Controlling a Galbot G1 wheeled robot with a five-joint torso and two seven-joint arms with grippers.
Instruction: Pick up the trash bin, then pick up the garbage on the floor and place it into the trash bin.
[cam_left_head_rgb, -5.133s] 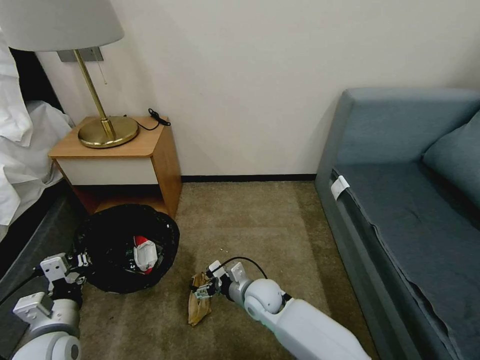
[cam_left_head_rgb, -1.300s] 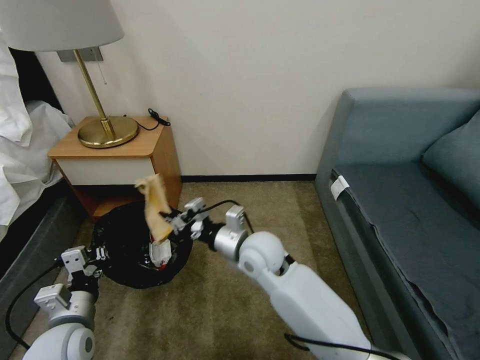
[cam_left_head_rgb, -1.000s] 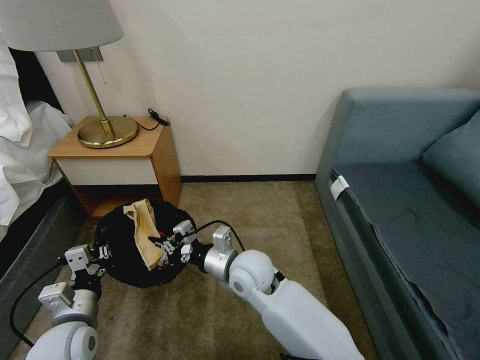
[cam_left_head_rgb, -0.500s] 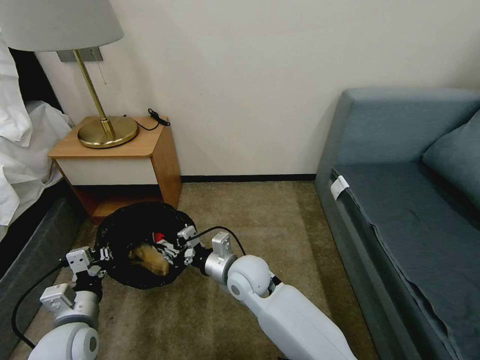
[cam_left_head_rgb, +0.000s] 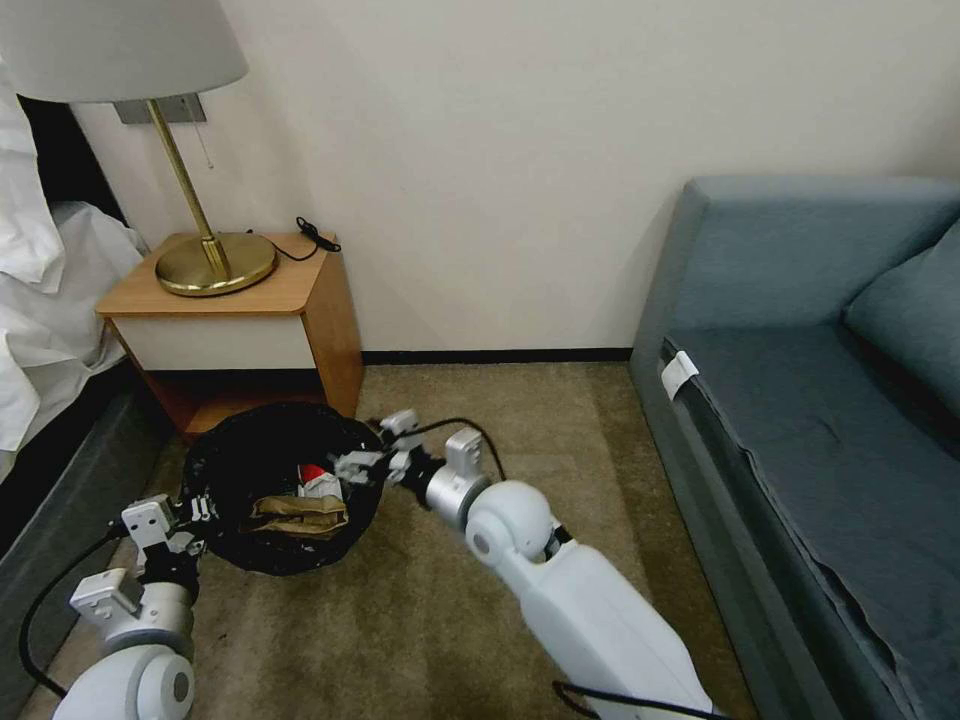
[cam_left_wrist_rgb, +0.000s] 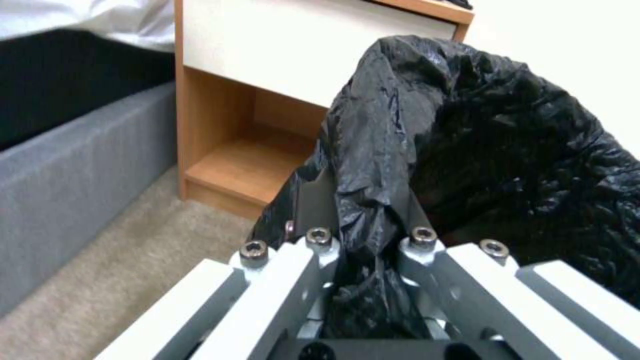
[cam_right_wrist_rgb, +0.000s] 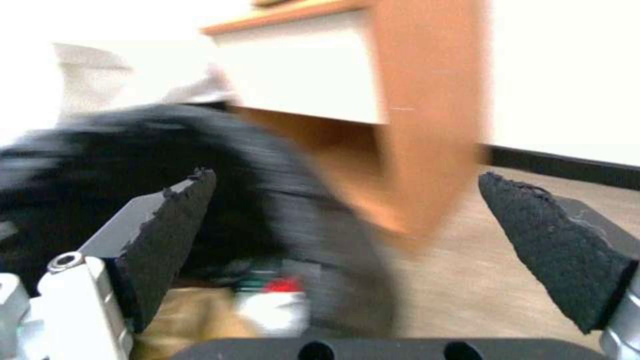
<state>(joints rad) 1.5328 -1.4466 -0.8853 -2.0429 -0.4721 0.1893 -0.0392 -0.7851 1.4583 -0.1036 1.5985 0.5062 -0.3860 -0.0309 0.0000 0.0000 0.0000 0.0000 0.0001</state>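
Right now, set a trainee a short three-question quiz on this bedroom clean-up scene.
1. True or false: the left gripper is shut on the trash bin's black liner.
2. Where does the tan paper scrap lie? A) on the carpet B) inside the trash bin C) on the nightstand
3. Fill in: the right gripper hovers at the bin's rim with its jaws ____.

Key: 1 true. 2 B; it lies beside the red-and-white packet. 3 open, holding nothing.
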